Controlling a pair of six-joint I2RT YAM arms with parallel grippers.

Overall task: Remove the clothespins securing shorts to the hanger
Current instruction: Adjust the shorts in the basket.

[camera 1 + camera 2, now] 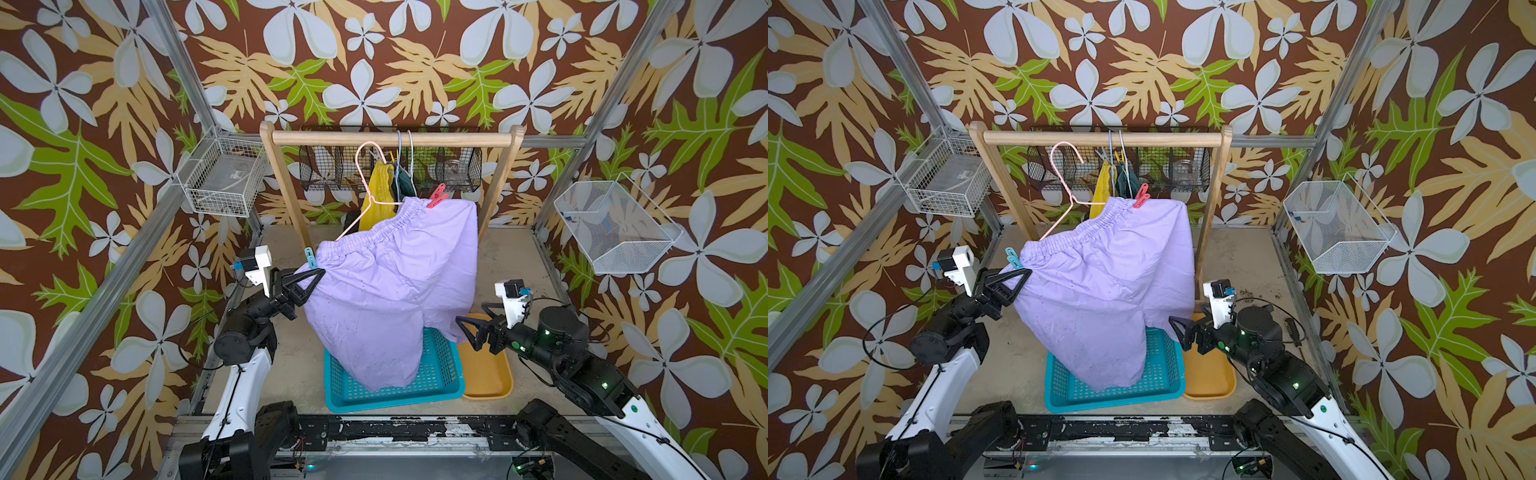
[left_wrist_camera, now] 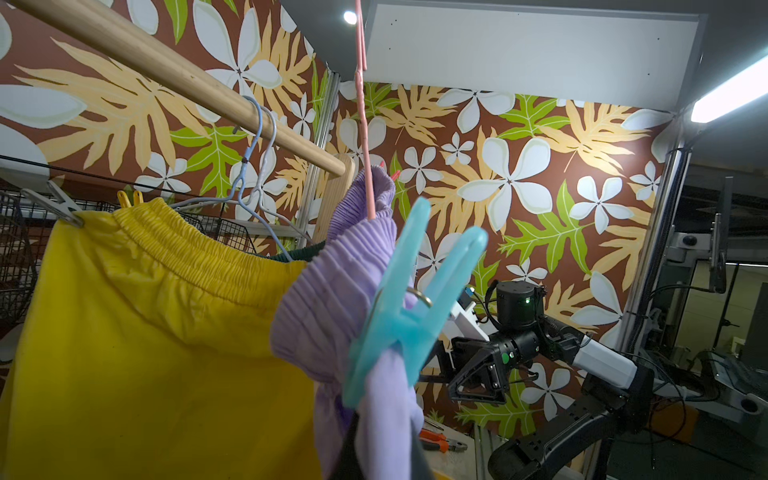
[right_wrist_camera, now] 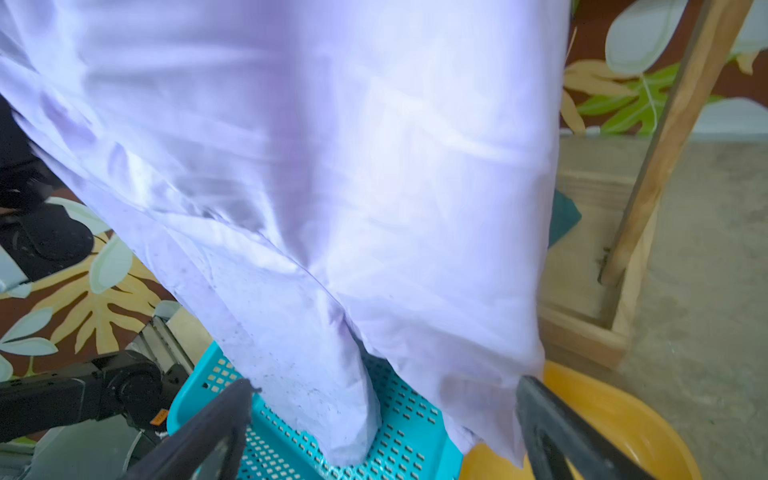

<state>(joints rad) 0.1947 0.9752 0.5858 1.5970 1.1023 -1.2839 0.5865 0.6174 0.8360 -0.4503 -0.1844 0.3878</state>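
1. Loud floral wallpaper [image 1: 374,62] wrapped the booth, and a round wooden rail [image 1: 390,138] stood across the back.
2. From where I stood, the lilac fabric shorts [image 1: 395,282] with the gathered waist hung slanted on a thin pink wire hanger [image 2: 366,158], low end toward the left arm. Its hook was not on the rail.
3. Two pegs pinned that waistband. A light blue plastic clothespin [image 1: 309,257] sat at the corner near the left arm and a red-pink plastic clothespin [image 1: 437,195] at the far corner, so neither was off yet.
4. The left gripper [image 1: 320,273] was clamped tight on the lilac cloth just below the blue peg, not on the peg itself.
5. The right gripper [image 3: 386,384] stood with its jaws wide apart, holding nothing. It sat low by the hem, near a teal perforated basket [image 1: 440,374] and a mustard-yellow tray [image 1: 486,374].
6. Bright yellow shorts [image 1: 376,195] and teal green shorts [image 1: 405,187] hung behind on their own hangers.
7. My worry was the pull on the cloth:
   - A harder tug might drag the whole hanger down, or slide the waistband out from under the blue peg without opening it.
   - The swinging fabric, blurred in the right wrist view, could also make the open claw miss the small red-pink peg or snag loose cloth instead.
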